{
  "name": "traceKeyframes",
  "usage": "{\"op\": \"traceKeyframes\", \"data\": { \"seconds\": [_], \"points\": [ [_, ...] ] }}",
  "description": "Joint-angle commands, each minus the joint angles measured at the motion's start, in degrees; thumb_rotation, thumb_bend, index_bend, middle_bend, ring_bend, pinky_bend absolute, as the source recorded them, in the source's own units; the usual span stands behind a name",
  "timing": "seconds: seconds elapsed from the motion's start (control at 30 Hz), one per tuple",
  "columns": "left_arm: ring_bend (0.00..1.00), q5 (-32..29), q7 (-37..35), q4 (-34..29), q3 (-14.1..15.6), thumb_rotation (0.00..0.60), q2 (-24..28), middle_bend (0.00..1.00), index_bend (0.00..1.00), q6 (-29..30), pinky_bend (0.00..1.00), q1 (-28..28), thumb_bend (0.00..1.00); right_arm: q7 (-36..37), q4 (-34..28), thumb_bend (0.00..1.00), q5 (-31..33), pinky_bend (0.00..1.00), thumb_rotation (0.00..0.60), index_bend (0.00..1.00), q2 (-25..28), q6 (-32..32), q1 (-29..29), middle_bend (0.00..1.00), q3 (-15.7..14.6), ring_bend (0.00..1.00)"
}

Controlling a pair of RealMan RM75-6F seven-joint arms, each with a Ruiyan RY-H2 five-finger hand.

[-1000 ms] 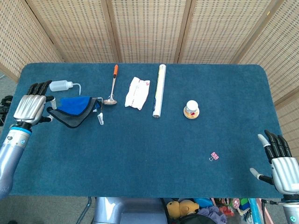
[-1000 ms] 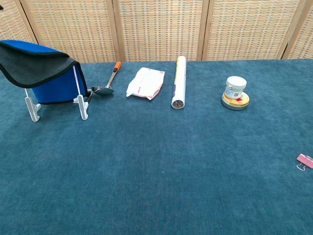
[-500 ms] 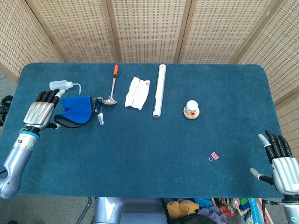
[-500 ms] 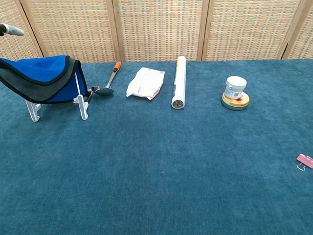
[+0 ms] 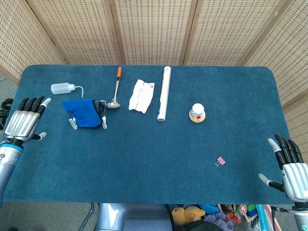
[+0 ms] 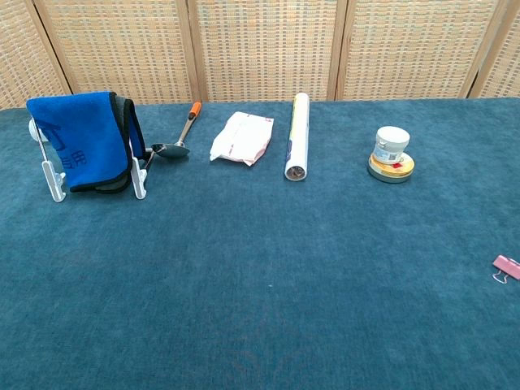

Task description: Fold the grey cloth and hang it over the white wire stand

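The folded cloth (image 6: 80, 140), blue side out with a grey edge showing, hangs draped over the white stand (image 6: 55, 180) at the table's (image 5: 159, 159) left end. The left hand (image 5: 21, 124) rests apart from it, fingers spread, empty. The right hand (image 5: 292, 168) sits at the near right corner, also spread and empty.

A folding screen (image 5: 154, 29) of woven cane panels in wooden frames stood behind the desk (image 5: 154, 159), which was covered in dark blue carpet-like cloth. Light was even.
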Motion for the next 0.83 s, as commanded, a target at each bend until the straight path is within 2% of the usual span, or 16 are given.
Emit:
{"op": "traceKeyframes", "data": {
  "seconds": [0.03, 0.13, 0.27, 0.4, 0.53, 0.67, 0.83],
  "points": [
    [0.00, 5.6, -5.8, -0.3, 0.3, 0.600, 1.0, 0.00, 0.00, 5.2, 0.00, 3.5, 0.20, 0.1, 0.0, 0.00, -0.1, 0.00, 0.600, 0.00, 0.1, 0.1, 0.0, 0.00, 0.0, 0.00],
    [0.00, 13.7, -12.5, -0.7, 0.9, 0.600, 1.2, 0.00, 0.00, 13.2, 0.00, 7.6, 0.20, 0.5, 0.0, 0.00, -0.3, 0.00, 0.600, 0.00, 0.1, 0.3, -0.1, 0.00, 0.0, 0.00],
    [0.00, 18.9, -15.7, -3.0, 2.7, 0.600, 1.1, 0.00, 0.00, 20.1, 0.00, 12.5, 0.20, 0.8, 0.1, 0.00, -0.3, 0.00, 0.600, 0.00, 0.2, 0.6, -0.2, 0.00, 0.1, 0.00],
    [0.00, 21.3, -12.1, -5.8, 4.3, 0.600, -0.8, 0.00, 0.00, 25.8, 0.00, 16.9, 0.20, 0.6, 0.5, 0.00, -0.3, 0.00, 0.600, 0.00, 0.0, 1.1, -0.4, 0.00, 0.2, 0.00],
    [0.00, 24.3, -7.9, -5.8, 5.4, 0.600, -5.2, 0.00, 0.00, 32.5, 0.00, 21.5, 0.20, 0.4, 0.8, 0.00, -0.3, 0.00, 0.600, 0.00, -0.2, 1.8, -0.6, 0.00, 0.4, 0.00],
    [0.00, 26.6, -7.9, -4.9, 6.9, 0.600, -7.6, 0.00, 0.00, 34.7, 0.00, 24.3, 0.20, 0.1, 1.0, 0.00, -0.2, 0.00, 0.600, 0.00, -0.4, 2.6, -1.0, 0.00, 0.7, 0.00],
    [0.00, 28.1, -8.8, -3.2, 7.7, 0.600, -8.9, 0.00, 0.00, 33.8, 0.00, 25.2, 0.20, 0.0, 1.1, 0.00, -0.1, 0.00, 0.600, 0.00, -0.5, 2.8, -1.1, 0.00, 0.8, 0.00]
  ]
}}
